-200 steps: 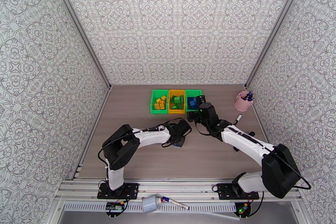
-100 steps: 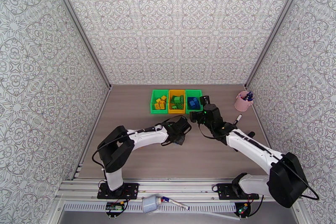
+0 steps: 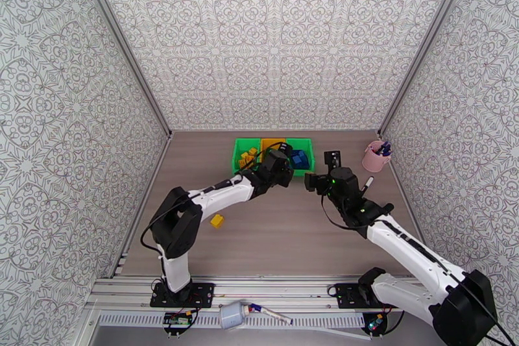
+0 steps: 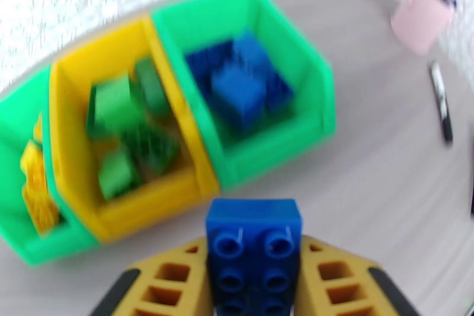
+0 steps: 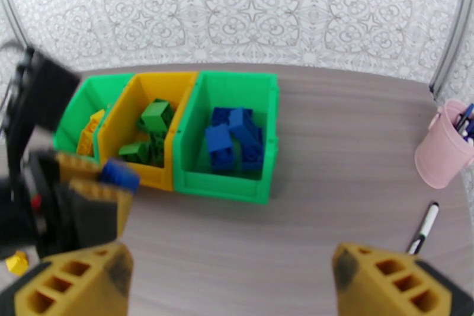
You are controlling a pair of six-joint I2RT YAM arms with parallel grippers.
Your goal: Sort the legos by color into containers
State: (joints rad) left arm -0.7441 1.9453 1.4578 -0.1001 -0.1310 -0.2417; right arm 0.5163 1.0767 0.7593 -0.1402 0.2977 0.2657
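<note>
The right-hand green bin (image 4: 272,154), holding blue bricks (image 4: 243,83), sits just beyond the left jaws, clamped on a blue brick (image 4: 253,246); the right jaws stand apart, empty. Next, likely: carry it over that bin and release.

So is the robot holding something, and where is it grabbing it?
The left gripper is shut on a blue lego, pinching it by its two opposite sides. The right gripper is open and holds nothing.
</note>
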